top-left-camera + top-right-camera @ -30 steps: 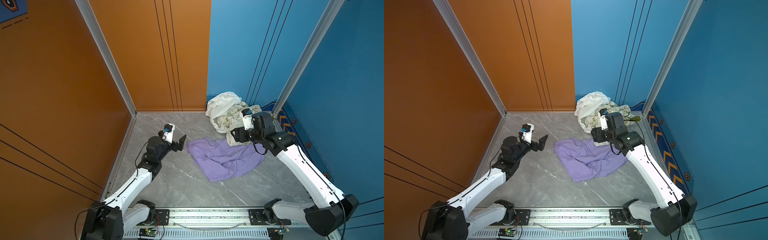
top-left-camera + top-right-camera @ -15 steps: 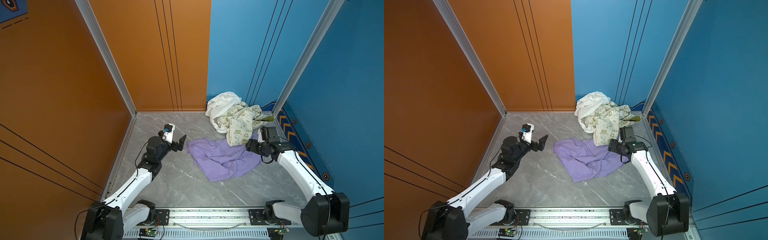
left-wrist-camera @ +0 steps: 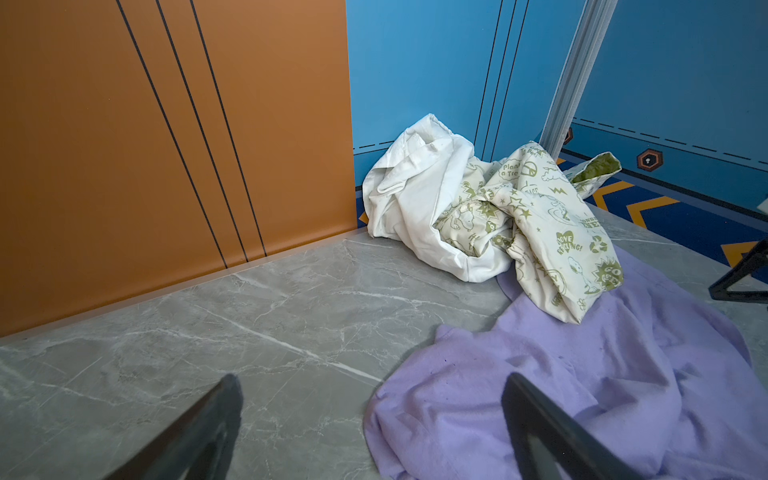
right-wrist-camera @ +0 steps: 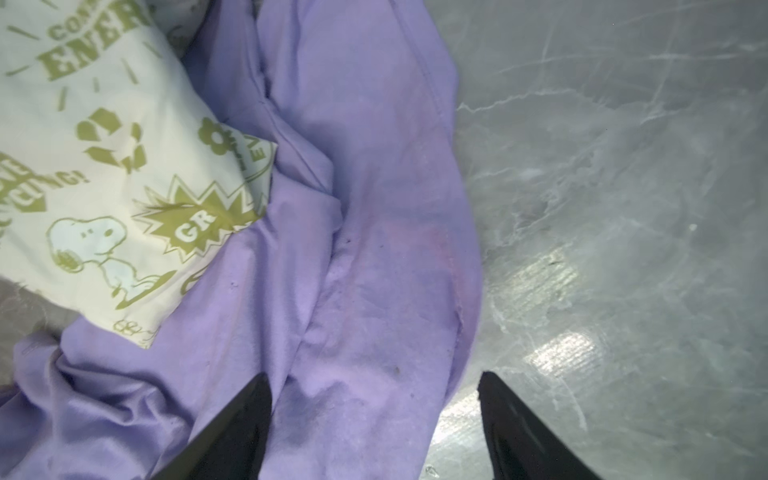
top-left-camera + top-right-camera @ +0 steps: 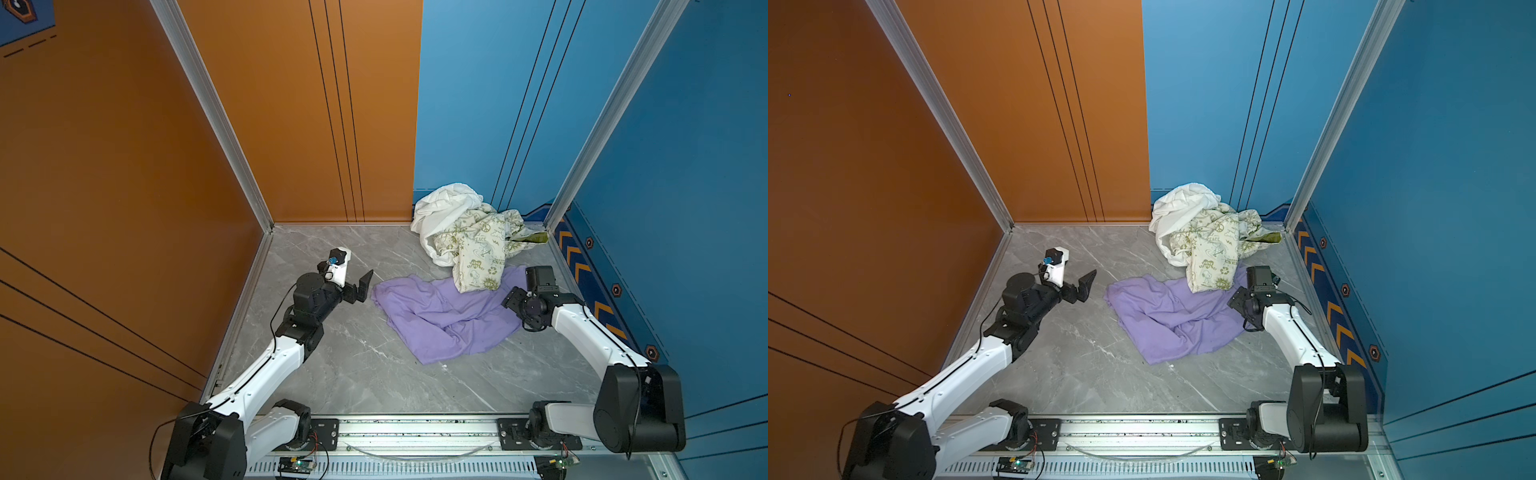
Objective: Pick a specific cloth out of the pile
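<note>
tabletop (image 5: 353, 374): grey marble | back: orange panel (image 5: 291, 104) beside blue panel (image 5: 478, 104) | front edge: metal rail (image 5: 415, 428)

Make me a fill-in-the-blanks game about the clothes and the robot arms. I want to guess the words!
1. The cloth spread out on the grey table is ____ in colour.
2. The plain white garment is bunched up against the ____ wall.
3. One end of the cream cloth with green cartoon print lies on ____ of the spread-out cloth.
4. The left gripper and right gripper both have their jaws ____.

Missing words: purple; blue; top; open.
</note>
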`<state>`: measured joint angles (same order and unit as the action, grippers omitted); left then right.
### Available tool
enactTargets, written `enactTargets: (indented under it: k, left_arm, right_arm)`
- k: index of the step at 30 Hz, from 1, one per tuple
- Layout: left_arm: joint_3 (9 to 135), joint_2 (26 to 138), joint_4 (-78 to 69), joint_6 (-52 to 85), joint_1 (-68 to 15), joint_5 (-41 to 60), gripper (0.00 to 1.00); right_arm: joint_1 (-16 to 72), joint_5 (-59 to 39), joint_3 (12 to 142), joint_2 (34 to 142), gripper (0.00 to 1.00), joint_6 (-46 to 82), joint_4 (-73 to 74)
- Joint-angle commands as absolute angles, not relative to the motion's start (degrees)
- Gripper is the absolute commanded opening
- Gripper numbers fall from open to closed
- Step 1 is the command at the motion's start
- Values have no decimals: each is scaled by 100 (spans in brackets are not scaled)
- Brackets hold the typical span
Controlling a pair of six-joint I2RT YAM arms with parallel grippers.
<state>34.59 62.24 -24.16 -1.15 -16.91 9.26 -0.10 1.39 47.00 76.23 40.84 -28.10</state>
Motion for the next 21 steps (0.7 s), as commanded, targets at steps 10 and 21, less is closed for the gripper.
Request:
enactTargets:
  k: [10, 21]
  left_arm:
    - [3355, 6150, -2426, -214, -1740, 932, 98]
    - [3364, 6130, -2426, -230, -1740, 933, 98]
  right_arm:
    - [-329, 121, 4450, 8045, 68, 4462, -2481]
    - [-427, 45, 4386, 8363, 59, 4552, -2296]
